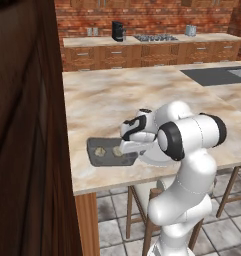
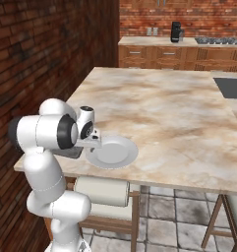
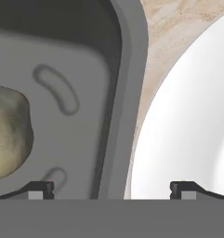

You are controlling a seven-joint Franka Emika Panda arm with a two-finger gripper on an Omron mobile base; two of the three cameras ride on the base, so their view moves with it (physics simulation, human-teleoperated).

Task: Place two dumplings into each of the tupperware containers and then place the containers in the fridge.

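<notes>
On the marbled worktop (image 1: pixel 117 95), near its front edge, lies the dark grey tray (image 1: pixel 94 156) with two dumplings inside: one (image 1: pixel 99 151) toward its left end and another (image 1: pixel 116 150) nearer the middle, the two lying apart. Just to the right of the tray sits a round white plate (image 2: pixel 112 151), the tray's rim and the plate's rim close together with a thin strip of worktop between them in the hand view. The gripper (image 1: pixel 127 149) hangs low over the right end of the tray, where tray and plate meet. Its jaws stand wide and hold nothing — in the hand view one finger tip (image 3: pixel 39 189) sits above the tray floor and the other above the plate. That same view shows one beige dumpling (image 3: pixel 9 135) resting on the grey tray floor at the left, clear of both finger tips. The white arm bends over the worktop's front edge above a cushioned stool (image 2: pixel 101 191). Across the room, a back counter against the brick wall carries a black coffee machine (image 1: pixel 117 31) and a hob (image 1: pixel 156 37), and a dark sink (image 1: pixel 217 75) is set into the worktop at the far right.
</notes>
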